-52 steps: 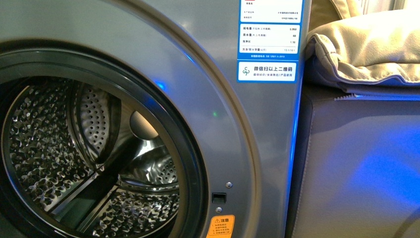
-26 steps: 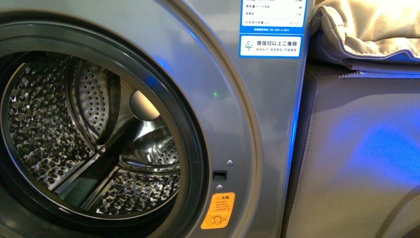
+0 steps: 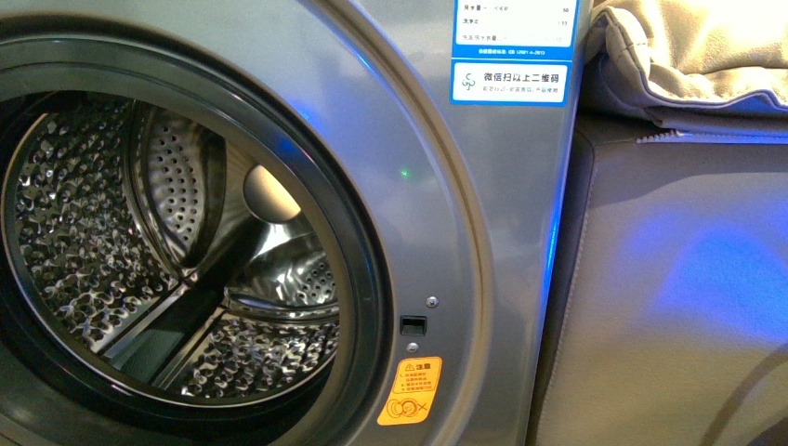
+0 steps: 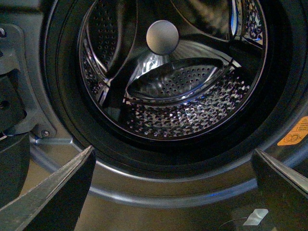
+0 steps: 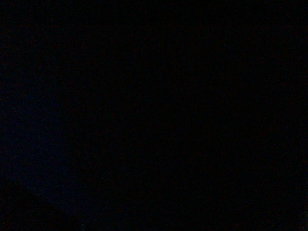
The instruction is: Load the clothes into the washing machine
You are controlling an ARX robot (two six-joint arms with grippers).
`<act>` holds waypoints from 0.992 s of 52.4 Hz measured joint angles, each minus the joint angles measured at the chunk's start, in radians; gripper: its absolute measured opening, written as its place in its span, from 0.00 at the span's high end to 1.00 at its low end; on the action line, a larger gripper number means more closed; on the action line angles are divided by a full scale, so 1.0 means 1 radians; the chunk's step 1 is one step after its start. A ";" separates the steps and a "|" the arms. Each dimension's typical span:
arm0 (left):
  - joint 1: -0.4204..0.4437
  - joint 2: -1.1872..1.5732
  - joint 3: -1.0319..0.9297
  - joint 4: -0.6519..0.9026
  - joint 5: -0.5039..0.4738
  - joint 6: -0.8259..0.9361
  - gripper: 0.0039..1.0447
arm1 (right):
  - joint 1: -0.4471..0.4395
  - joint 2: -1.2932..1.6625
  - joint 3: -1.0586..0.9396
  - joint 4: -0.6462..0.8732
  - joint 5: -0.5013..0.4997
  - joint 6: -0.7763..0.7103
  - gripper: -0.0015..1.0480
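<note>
Left wrist: end effector (image 4: 173, 192) agape before washing machine (image 4: 62, 159).

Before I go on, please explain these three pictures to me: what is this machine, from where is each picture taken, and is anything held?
The pictures come from a robot with two arms. The front view is from a camera on its body. It shows a silver-grey washing machine with its round opening uncovered and the steel drum empty, as far as it shows. To the right stands grey-brown furniture with a beige cushion on top. Neither arm shows there.

The left wrist view is from a camera on the left arm. The left claw faces the drum, its two dark fingers wide apart, with nothing between them.

The right wrist picture is dark, so it tells nothing. No clothes show in any picture.
</note>
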 joint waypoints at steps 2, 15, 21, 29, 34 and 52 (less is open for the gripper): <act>0.000 0.000 0.000 0.000 0.000 0.000 0.06 | -0.001 0.003 0.002 -0.003 0.000 -0.002 0.07; 0.000 0.000 0.000 0.000 0.000 0.000 0.06 | -0.007 0.019 0.012 -0.009 0.000 -0.016 0.07; 0.000 0.000 0.000 0.000 0.000 0.000 0.06 | -0.010 0.023 0.014 -0.008 -0.003 -0.024 0.07; 0.000 0.000 0.000 0.000 0.000 0.000 0.06 | -0.012 0.024 0.014 -0.006 -0.006 -0.024 0.10; 0.000 0.000 0.000 0.000 0.000 0.000 0.06 | -0.014 0.024 0.015 -0.002 -0.004 -0.020 0.23; 0.000 0.000 0.000 0.000 0.000 0.000 0.06 | -0.020 -0.011 0.008 0.000 -0.008 0.068 0.65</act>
